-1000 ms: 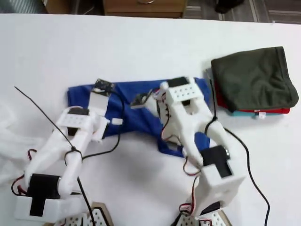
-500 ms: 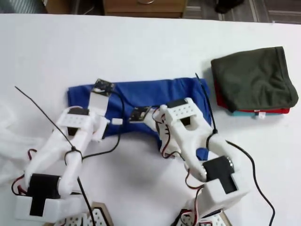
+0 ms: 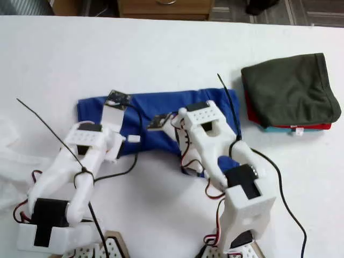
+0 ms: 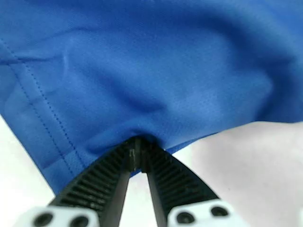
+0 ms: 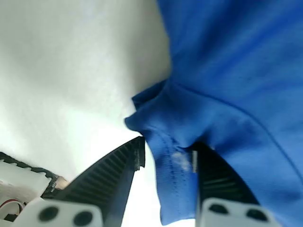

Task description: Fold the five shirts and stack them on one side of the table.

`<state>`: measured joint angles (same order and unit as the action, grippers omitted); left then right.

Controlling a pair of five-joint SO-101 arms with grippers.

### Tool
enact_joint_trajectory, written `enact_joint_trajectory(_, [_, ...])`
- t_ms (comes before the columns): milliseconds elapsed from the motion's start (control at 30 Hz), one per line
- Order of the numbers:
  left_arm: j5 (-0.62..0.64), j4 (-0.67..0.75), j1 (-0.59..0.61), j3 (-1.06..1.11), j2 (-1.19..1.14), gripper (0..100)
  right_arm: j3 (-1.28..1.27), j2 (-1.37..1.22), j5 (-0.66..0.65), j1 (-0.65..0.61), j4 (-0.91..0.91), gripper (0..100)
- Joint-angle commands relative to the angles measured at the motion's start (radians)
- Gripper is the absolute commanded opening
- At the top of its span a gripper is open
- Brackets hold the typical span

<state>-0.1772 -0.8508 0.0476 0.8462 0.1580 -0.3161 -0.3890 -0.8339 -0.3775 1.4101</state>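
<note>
The left gripper [image 4: 136,153] has its black ribbed fingers [image 4: 102,182] pressed together at the tips, clamped on the stitched edge of the blue fabric shirt [image 4: 165,71]. The cloth puckers where they bite it. The right gripper [image 5: 165,158] has its fingers [image 5: 109,175] part-way apart, with a thick bunched fold of the shirt's hem lying loose between them. A corner of the cloth sticks out just past the tips.

In the high view the blue fabric shirt [image 3: 156,110] lies spread as a wide band across the middle of the frame, under both white arms. One flap reaches down toward the lower centre, beside the right arm.

At the upper right of the frame sits a stack of folded shirts [image 3: 290,102], well apart from the left arm and just beside the blue shirt's right end. A dark olive shirt [image 3: 290,88] is on top, a red shirt [image 3: 317,127] shows as a strip beneath it, and a teal shirt [image 3: 277,129] shows as a thin edge at the bottom.

Everything rests on a white table [image 3: 161,48]. Along the top edge of the frame stands a wooden cabinet [image 3: 164,8], with grey floor [image 3: 317,11] beside it.
</note>
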Motion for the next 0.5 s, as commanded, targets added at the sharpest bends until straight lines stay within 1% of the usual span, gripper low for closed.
enact_joint_trajectory(0, [0.003,0.017,-0.012,-0.004,0.005,3,-0.006,-0.048,0.006,0.015,0.016,8.5])
enact_joint_trajectory(67, [0.003,0.017,-0.012,-0.004,0.005,3,-0.003,-0.048,0.008,0.016,0.018,1.0])
enact_joint_trajectory(133, [0.003,0.017,-0.012,-0.004,0.005,3,0.000,-0.048,0.008,0.021,0.015,2.5])
enact_joint_trajectory(200, [0.003,0.017,-0.012,-0.004,0.005,3,0.023,-0.048,0.008,0.030,0.013,1.9])
enact_joint_trajectory(400, [0.003,0.017,-0.012,-0.004,0.005,3,0.144,-0.047,-0.002,0.104,0.025,1.9])
enact_joint_trajectory(467, [0.003,0.017,-0.012,-0.004,0.005,3,0.201,-0.050,-0.035,0.120,0.051,1.9])
